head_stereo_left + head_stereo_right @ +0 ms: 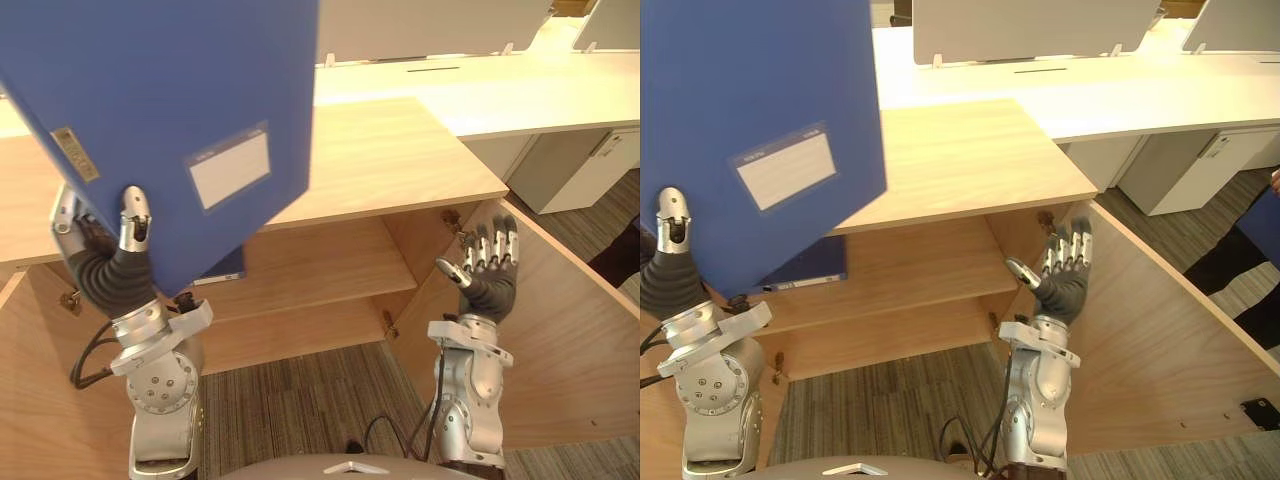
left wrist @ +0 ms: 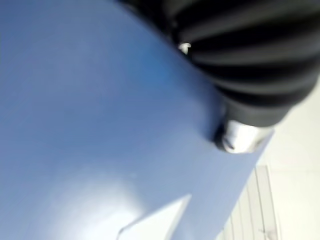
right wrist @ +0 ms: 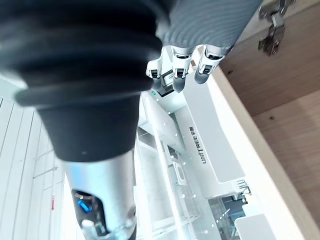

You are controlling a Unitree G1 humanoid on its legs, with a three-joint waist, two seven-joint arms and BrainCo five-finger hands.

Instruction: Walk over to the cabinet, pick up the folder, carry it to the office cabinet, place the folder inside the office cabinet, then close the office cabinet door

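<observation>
- Fingers and thumb of the left hand [image 1: 122, 268] pinch the lower corner of the folder [image 1: 170, 110]. The thumb presses on its near face, and the fingers behind it are hidden.
- Big and blue, the folder is held high at the left of the scene. Its broad labelled face is turned toward the robot, and its long axis rises steeply and tilts.
- Straight ahead stands the office cabinet [image 1: 390, 160], a low wooden unit with its inside open. Its opening lies below the folder and to the right of it.
- At the right, the cabinet door [image 1: 575, 340] is swung wide open toward the robot.
- Inside, a shelf [image 1: 320, 262] runs left to right, with a lower level beneath it.
- A second, darker folder [image 1: 805, 270] lies flat at the left end of that shelf, just behind the held one.
- Empty, the right hand [image 1: 487, 270] is held up by the hinge side of the door with its fingers straight and spread.
- By my reading, the left hand must lower the folder and swing it right to enter the opening. The right hand is the nearer one for closing the door.
</observation>
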